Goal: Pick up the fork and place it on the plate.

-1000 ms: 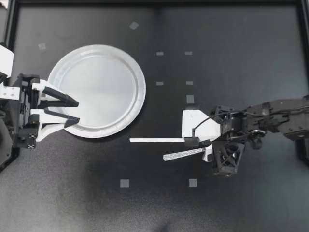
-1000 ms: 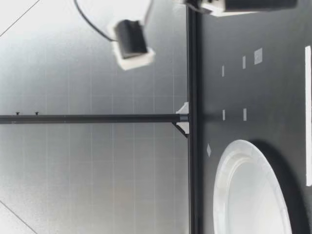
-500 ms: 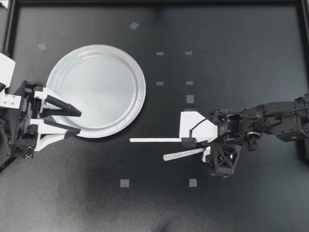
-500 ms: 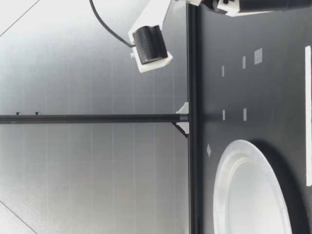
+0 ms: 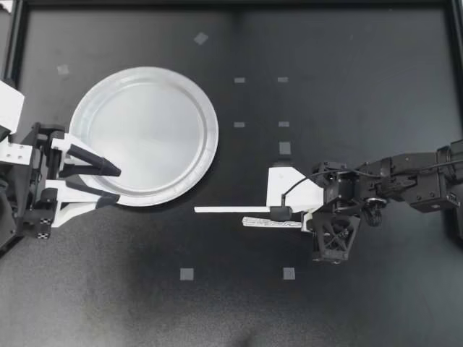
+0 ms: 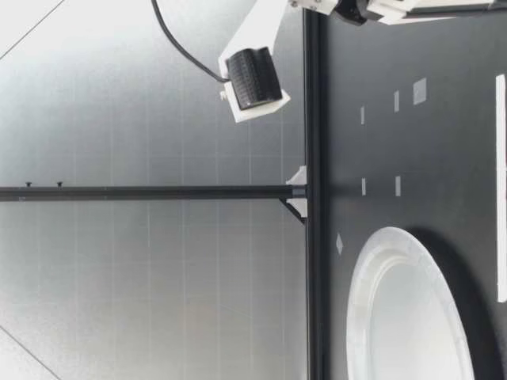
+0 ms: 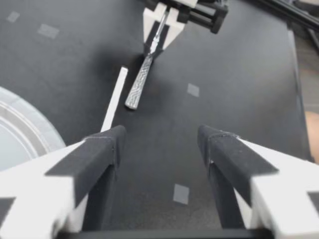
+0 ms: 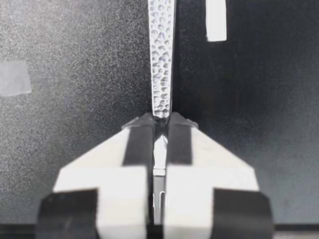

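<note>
The white paper plate [image 5: 145, 136] lies at the table's left; the low view shows its rim [image 6: 372, 261]. A metal fork [image 5: 269, 223] with a textured handle lies right of centre, handle pointing toward the plate. My right gripper [image 5: 283, 217] is shut on the fork's far end. In the right wrist view its fingers [image 8: 138, 139] pinch the fork [image 8: 162, 74], which sticks out ahead. My left gripper [image 5: 114, 184] stands open over the plate's lower left rim. In the left wrist view it [image 7: 162, 149] holds nothing, and the fork [image 7: 143, 82] lies ahead.
A long white strip [image 5: 233, 210] lies flat just above the fork, also seen as the strip [image 7: 113, 102] in the left wrist view. Small grey tape squares [image 5: 187, 274] dot the black table. A black frame [image 5: 231, 3] borders the table.
My right gripper has closed on the fork, and the handle has swung from a slant to lie parallel with the white strip. The left gripper has barely shifted.
</note>
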